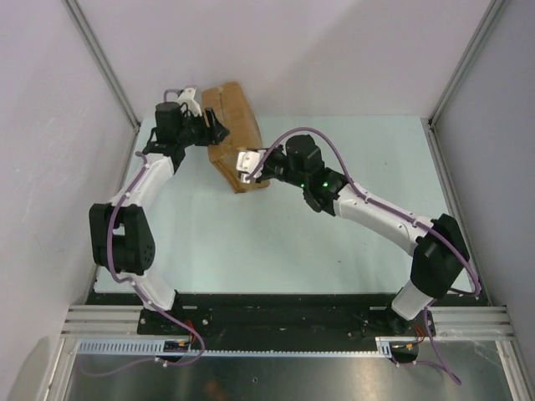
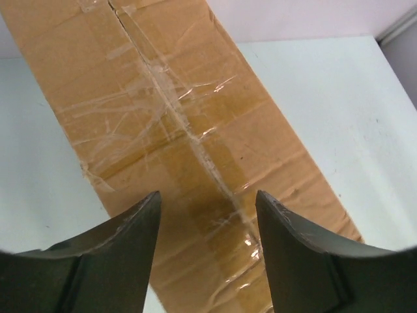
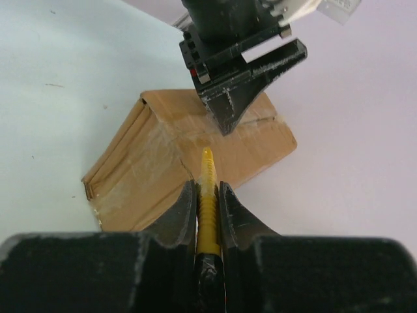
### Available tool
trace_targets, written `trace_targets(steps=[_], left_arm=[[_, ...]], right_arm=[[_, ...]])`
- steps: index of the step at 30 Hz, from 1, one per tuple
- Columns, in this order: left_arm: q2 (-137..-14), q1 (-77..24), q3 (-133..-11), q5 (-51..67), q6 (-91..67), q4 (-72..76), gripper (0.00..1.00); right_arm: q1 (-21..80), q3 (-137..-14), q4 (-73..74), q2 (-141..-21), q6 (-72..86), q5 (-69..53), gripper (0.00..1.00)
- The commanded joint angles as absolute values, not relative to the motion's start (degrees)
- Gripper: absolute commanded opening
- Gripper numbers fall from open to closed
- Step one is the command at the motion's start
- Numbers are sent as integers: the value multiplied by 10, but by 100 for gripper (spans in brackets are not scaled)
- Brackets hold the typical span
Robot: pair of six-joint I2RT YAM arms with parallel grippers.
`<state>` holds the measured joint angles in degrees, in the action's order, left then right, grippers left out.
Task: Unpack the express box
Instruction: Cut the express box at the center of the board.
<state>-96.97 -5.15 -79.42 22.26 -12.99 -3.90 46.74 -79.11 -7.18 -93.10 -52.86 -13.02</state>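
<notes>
The express box, a brown taped carton, lies at the far middle of the table, angled toward the back wall. My left gripper hovers over the middle of its left side, open, fingers spread over the taped centre seam of the box, nothing between them. My right gripper is at the box's near end, shut on a yellow utility knife whose tip points at the box top. In the right wrist view the left gripper's fingers hang over the middle of the box.
The pale green table is walled by white panels at the back and sides. Metal frame posts rise at the far corners. The box's far end lies close to the back wall.
</notes>
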Motion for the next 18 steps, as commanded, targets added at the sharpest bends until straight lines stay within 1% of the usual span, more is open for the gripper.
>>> trace_targets(steps=[1,5,7,8,10,12,16,17,18], left_arm=[[-1000,-48,-816,300,-88,-30,63],[-1039,-48,-824,369,-76,-30,61],[-1055,-48,-835,408,-73,-30,60],[-1061,-48,-839,421,-73,-31,57],[-1074,-48,-852,443,-81,-30,55],[-1071,-48,-862,452,-91,-30,57],[-1050,-47,-926,432,-105,-29,67],[-1047,-47,-937,398,-106,-29,75],[-1044,-47,-946,375,-110,-28,77]], right_arm=[[490,-797,-93,-932,-584,-99,0],[498,-797,-112,-940,-565,-96,0],[492,-800,-145,-940,-527,-84,0],[489,-815,-151,-940,-511,-73,0],[470,-828,-150,-941,-453,-52,0],[455,-831,-155,-939,-419,-39,0],[427,-818,-167,-935,-320,-17,0],[418,-810,-184,-935,-297,-5,0],[413,-805,-205,-934,-279,-1,0]])
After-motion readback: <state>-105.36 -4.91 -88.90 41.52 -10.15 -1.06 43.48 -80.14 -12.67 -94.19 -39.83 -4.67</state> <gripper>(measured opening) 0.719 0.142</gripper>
